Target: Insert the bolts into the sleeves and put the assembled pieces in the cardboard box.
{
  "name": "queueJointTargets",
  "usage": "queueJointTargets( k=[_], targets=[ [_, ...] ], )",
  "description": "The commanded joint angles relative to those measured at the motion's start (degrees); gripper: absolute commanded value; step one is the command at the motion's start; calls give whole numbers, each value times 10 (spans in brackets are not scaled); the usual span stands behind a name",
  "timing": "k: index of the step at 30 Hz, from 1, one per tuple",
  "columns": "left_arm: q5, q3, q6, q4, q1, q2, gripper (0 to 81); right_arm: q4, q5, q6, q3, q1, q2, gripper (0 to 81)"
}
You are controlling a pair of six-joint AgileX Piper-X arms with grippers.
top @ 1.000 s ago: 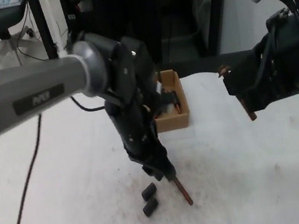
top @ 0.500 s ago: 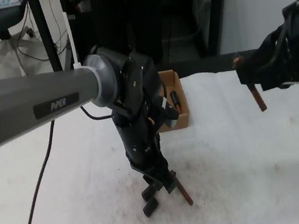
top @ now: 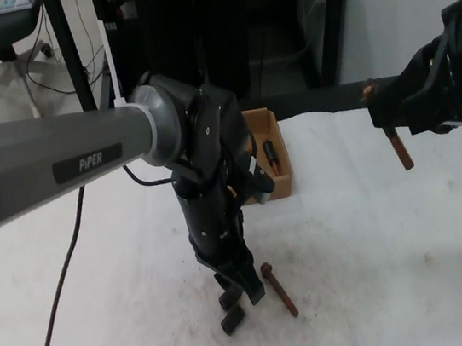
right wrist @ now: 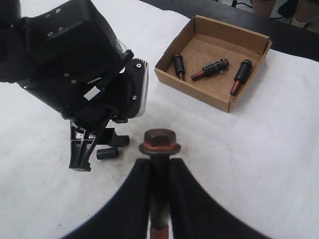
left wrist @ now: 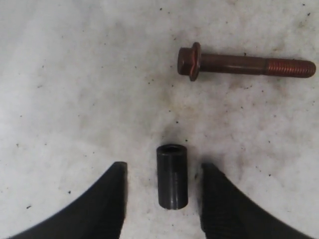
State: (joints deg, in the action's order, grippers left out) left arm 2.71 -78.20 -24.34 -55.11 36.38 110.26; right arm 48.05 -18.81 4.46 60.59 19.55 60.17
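Over the last second my left arm has slid off the loose bolt [top: 279, 289] and across to the sleeves. That bolt now lies free on the desk [top: 383, 272], near the left jaws but not touching them. Meanwhile the right arm has carried its own bolt [right wrist: 159, 142] a little further out to the side, high above the desk. I take this to mean the left side is going for a sleeve, so that the right arm's bolt can then be pushed into it. No pairing has started on this pair yet. In the left wrist view the left jaws stand wide apart, straddling one black sleeve [left wrist: 172, 177] that lies flat between them, with a gap on either side and no contact. The other sleeve [top: 232, 321] lies just beside it on the desk. The right jaws are clamped narrow on the shank of their bolt just under the head, and the threaded end hangs down. The cardboard box [right wrist: 249, 42] sits well beyond the left arm at the far edge of the desk, with three assembled pieces [right wrist: 212, 67] already inside.
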Motion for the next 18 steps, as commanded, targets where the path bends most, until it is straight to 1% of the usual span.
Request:
queueJointTargets(
  k=[1, 8, 18],
  targets=[
    [-10, 0, -1, -13, 3, 5, 429, -3, -8, 3, 2, -2, -5, 9],
    [-10, 0, -1, -36, 3, 22, 429, -3, -8, 3, 2, -2, -5, 9],
    [-10, 0, -1, -31, 3, 24, 429, -3, -8, 3, 2, -2, -5, 9]
  ],
)
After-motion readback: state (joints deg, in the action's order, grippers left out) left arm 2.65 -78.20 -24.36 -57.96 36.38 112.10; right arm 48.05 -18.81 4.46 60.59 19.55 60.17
